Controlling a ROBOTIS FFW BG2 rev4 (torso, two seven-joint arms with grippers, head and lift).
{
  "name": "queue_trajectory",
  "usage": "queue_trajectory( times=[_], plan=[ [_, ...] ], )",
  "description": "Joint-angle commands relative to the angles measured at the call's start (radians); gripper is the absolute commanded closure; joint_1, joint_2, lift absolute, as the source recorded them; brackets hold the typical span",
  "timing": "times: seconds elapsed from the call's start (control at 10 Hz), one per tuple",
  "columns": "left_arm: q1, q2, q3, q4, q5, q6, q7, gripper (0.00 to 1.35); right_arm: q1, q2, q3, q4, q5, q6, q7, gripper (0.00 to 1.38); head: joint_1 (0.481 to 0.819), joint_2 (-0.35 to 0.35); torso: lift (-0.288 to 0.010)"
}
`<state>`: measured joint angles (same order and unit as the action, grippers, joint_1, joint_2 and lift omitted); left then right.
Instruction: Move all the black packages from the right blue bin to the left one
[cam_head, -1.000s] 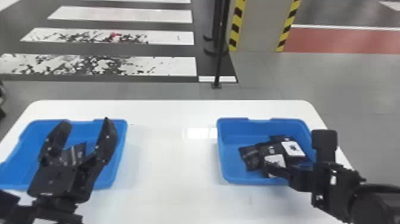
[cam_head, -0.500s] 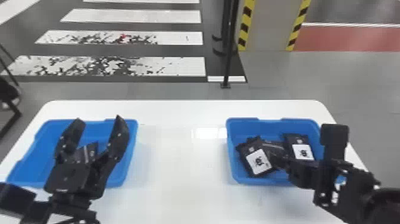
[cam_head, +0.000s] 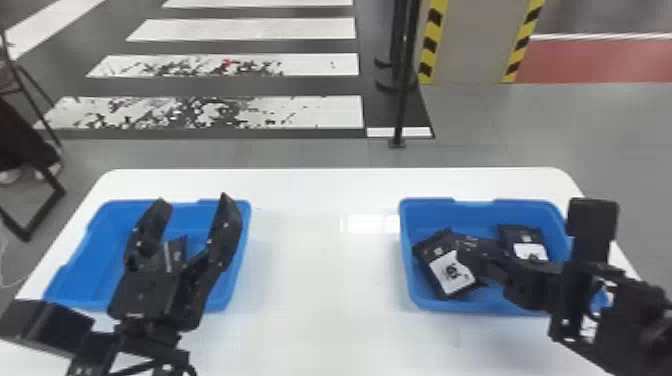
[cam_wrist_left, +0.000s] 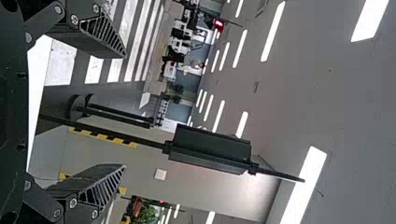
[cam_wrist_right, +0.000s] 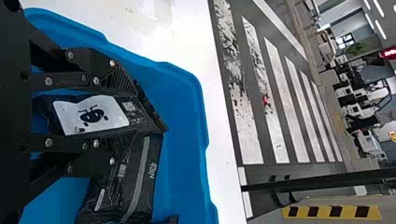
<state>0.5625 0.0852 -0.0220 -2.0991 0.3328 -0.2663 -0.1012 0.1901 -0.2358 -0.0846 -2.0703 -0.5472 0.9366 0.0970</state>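
Note:
In the right blue bin (cam_head: 422, 301) the right gripper (cam_head: 465, 248) is low, at a tilted black package with a white label (cam_head: 452, 272). The right wrist view has the right gripper (cam_wrist_right: 136, 112) shut on this package (cam_wrist_right: 93, 114), one finger on each side. Another black package (cam_wrist_right: 140, 182) lies close beside it on the bin floor; in the head view a labelled package (cam_head: 522, 240) rests toward the bin's back right. Over the left blue bin (cam_head: 235, 280), the left gripper (cam_head: 192, 200) is raised and open; a dark package (cam_head: 177, 250) shows behind it. Left wrist view: gripper (cam_wrist_left: 125, 112) has nothing between its fingers.
Both bins stand on a white table (cam_head: 320, 280), well apart, with bare tabletop between them. A thin black pole (cam_head: 406, 75) rises from the floor beyond the table's far edge. A dark folding frame (cam_head: 30, 215) stands left of the table.
The head view has shifted slightly toward the left. In the right bin the packages have separated, and one has turned its white label toward the head camera at the right gripper. The left gripper stays open.

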Motion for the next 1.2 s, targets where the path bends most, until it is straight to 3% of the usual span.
queue_trajectory(
  times=[0.0,0.2,0.6,0.9,1.0,1.1],
  plan=[
    [-0.003,0.002,-0.006,0.004,0.004,0.004,0.000,0.22,-0.021,-0.003,0.005,0.037,0.031,0.003,0.023,0.16,0.695,0.026,-0.132],
    [0.000,0.002,-0.006,0.004,0.008,0.004,-0.002,0.22,-0.045,-0.003,0.015,0.079,0.085,0.018,0.020,0.14,0.695,0.016,-0.132],
    [-0.003,0.002,-0.008,0.009,0.016,0.001,-0.005,0.22,-0.099,-0.007,0.055,0.187,0.079,0.021,0.026,0.15,0.695,0.001,-0.132],
    [-0.003,0.002,-0.008,0.012,0.016,0.001,-0.005,0.22,-0.114,-0.007,0.075,0.226,0.053,0.016,0.027,0.32,0.695,0.016,-0.132],
    [-0.003,0.002,-0.008,0.012,0.016,0.001,-0.005,0.22,-0.116,-0.007,0.077,0.231,0.023,0.040,0.026,0.59,0.695,0.019,-0.132],
    [-0.003,0.002,-0.008,0.014,0.018,0.001,-0.005,0.22,-0.116,-0.007,0.077,0.228,0.025,0.048,0.026,0.99,0.695,0.028,-0.132]
  ],
)
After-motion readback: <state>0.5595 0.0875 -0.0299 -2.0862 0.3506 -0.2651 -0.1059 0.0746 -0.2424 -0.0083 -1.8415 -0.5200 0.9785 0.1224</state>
